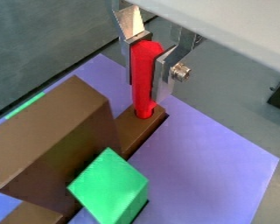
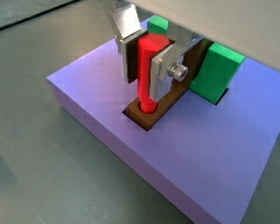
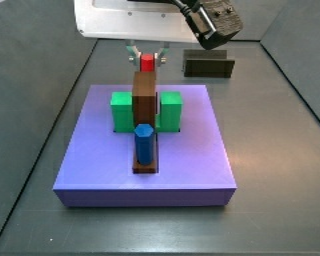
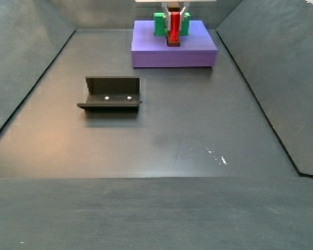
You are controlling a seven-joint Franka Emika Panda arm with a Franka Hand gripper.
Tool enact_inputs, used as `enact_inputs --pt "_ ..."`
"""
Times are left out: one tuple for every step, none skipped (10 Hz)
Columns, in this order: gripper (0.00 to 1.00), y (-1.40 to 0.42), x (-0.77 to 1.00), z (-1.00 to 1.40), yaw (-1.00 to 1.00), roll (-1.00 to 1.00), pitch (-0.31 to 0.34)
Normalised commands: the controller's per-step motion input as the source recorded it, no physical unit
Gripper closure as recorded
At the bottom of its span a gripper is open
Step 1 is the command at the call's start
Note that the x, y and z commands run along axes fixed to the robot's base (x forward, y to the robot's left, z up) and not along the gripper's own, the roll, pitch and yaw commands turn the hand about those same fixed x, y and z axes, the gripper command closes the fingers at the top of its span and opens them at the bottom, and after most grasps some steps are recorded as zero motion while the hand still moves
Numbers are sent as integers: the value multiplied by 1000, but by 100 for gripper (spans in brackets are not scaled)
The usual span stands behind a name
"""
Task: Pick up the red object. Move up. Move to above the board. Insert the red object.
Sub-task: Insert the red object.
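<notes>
The red object (image 1: pixel 143 98) stands upright, and my gripper (image 1: pixel 146 77) is shut on its upper part, one silver finger (image 1: pixel 166 77) on each side. Its lower tip sits in a hole at the end of the board (image 1: pixel 60 140). In a wrist view the same red object (image 2: pixel 149 83) enters the board (image 2: pixel 146 115) under the gripper (image 2: pixel 150 77). In a side view the gripper (image 3: pixel 147 56) holds the red object (image 3: pixel 147 63) over the far end of the board (image 3: pixel 145 98). Far off in a side view, the red object (image 4: pixel 175 25) shows small.
The board lies on a purple platform (image 3: pixel 190 165) between two green blocks (image 3: pixel 121 112) (image 3: pixel 171 112). A blue peg (image 3: pixel 144 143) stands in the board's near end. The fixture (image 4: pixel 111 95) stands on the dark floor, apart from the platform (image 4: pixel 172 54).
</notes>
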Motion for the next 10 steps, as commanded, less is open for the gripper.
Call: enact_inputs --pt "100 274 260 -129 149 84 37" --pt "100 271 220 0 140 56 123" --pt "100 3 86 -123 114 144 93" --pt "100 -103 0 -380 40 154 0" --pt "100 -254 -163 -443 89 184 -4" --pt "100 -329 -180 -303 154 204 0" --pt "100 -229 -83 -203 120 97 0" --pt "100 -26 0 0 0 0 0" --pt "100 0 0 0 0 7 0" --pt "100 17 0 0 0 43 0"
